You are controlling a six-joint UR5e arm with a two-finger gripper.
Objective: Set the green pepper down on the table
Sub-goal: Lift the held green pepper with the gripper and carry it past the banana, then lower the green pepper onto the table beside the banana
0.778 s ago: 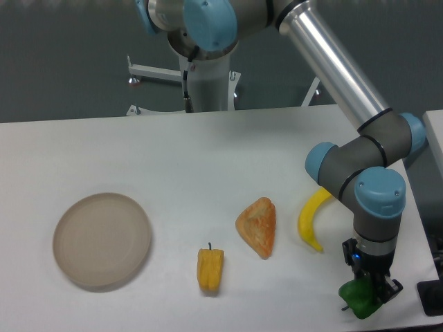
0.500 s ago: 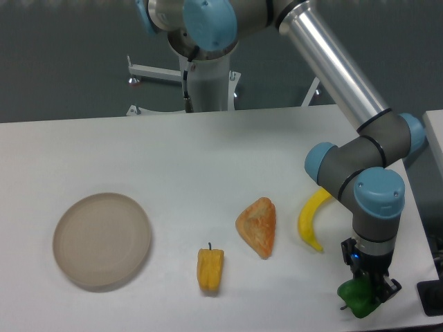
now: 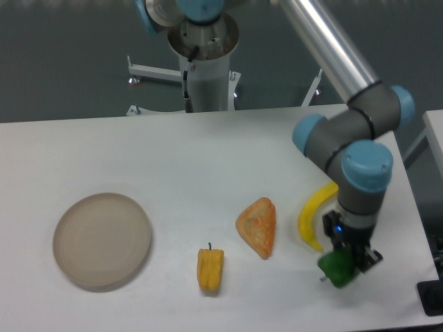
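At the lower right of the frame the end effector (image 3: 344, 261) points straight down and grips the green pepper (image 3: 337, 270) between its fingers, so the jaws are closed on it. The pepper hangs at the tip of the tool over the white bench (image 3: 208, 152); whether its underside touches the surface cannot be told from this view. Just to the upper left of the pepper lies a curved yellow banana (image 3: 313, 216), partly hidden behind the arm's wrist. Left of the banana, near the middle of the frame, rests an orange triangular pastry (image 3: 257, 226). Lower and further left lies a yellow-orange pepper (image 3: 210, 268) with a dark stem pointing up. A round beige plate (image 3: 102, 239) sits well apart from these at the lower left. The arm's grey and blue joints fill the right side, with its silver link running to the top of the frame.
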